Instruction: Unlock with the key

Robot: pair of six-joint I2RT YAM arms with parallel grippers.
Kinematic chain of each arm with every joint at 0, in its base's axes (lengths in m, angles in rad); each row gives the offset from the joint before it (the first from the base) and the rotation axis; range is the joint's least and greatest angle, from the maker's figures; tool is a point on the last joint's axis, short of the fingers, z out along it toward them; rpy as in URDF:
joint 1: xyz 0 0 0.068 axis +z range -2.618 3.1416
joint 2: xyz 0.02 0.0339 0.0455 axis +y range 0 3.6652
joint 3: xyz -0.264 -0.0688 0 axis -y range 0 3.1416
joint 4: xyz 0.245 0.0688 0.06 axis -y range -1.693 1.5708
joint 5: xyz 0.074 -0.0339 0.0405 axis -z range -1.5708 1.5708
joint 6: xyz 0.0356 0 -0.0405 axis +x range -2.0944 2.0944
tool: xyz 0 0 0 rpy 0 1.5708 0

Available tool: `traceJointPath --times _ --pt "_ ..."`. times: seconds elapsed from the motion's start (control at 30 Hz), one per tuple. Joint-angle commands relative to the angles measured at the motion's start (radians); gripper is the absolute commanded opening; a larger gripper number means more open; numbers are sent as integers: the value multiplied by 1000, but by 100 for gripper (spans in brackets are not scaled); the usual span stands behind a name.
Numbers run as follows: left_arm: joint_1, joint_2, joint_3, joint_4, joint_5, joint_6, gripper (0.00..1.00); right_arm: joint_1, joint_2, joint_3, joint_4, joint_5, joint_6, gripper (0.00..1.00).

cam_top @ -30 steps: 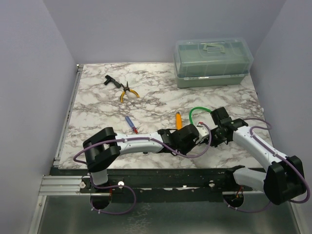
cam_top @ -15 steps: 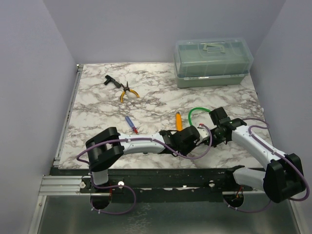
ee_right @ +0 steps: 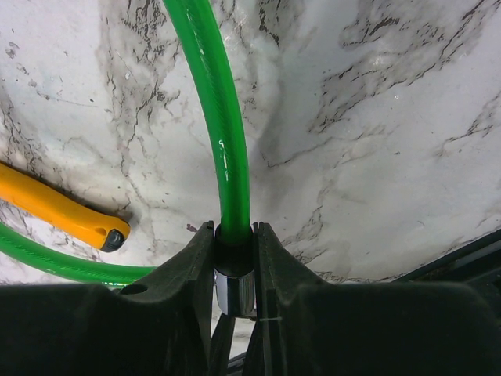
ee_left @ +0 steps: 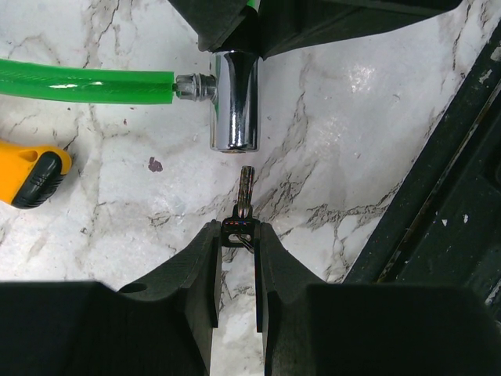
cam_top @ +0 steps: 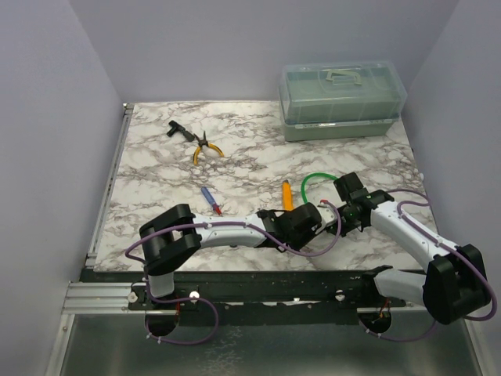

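The lock is a chrome cylinder [ee_left: 233,102] on a green cable loop [cam_top: 317,177]. My right gripper [ee_right: 233,231] is shut on the cylinder's black collar [ee_right: 233,251], where the green cable [ee_right: 223,117] enters it. My left gripper [ee_left: 236,231] is shut on the dark head of the small silver key [ee_left: 246,186]. The key's blade points at the cylinder's end, a short gap away and nearly in line. In the top view both grippers meet near the table's front right, the left [cam_top: 319,221] and the right [cam_top: 341,222]; the key is too small to see there.
An orange-handled tool [cam_top: 287,194] lies just left of the cable loop. A blue-and-red screwdriver [cam_top: 210,200], yellow-handled pliers [cam_top: 205,147] and a small black part [cam_top: 176,130] lie farther left. A translucent green toolbox [cam_top: 342,100] stands at the back right. The black front rail [ee_left: 438,204] is close to the key.
My left gripper has hardly moved and still holds the key. My right gripper has shifted slightly left with the cylinder. The gap between them has narrowed.
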Motion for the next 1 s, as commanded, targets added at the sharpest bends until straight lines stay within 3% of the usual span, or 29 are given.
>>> traceJointPath --times 0.0,0.97 --pt "-10 15 -4 19 -17 12 1 11 6 -9 14 -18 18 0" --pt "-11 35 16 18 -35 23 0 21 1 -32 33 -20 19 0"
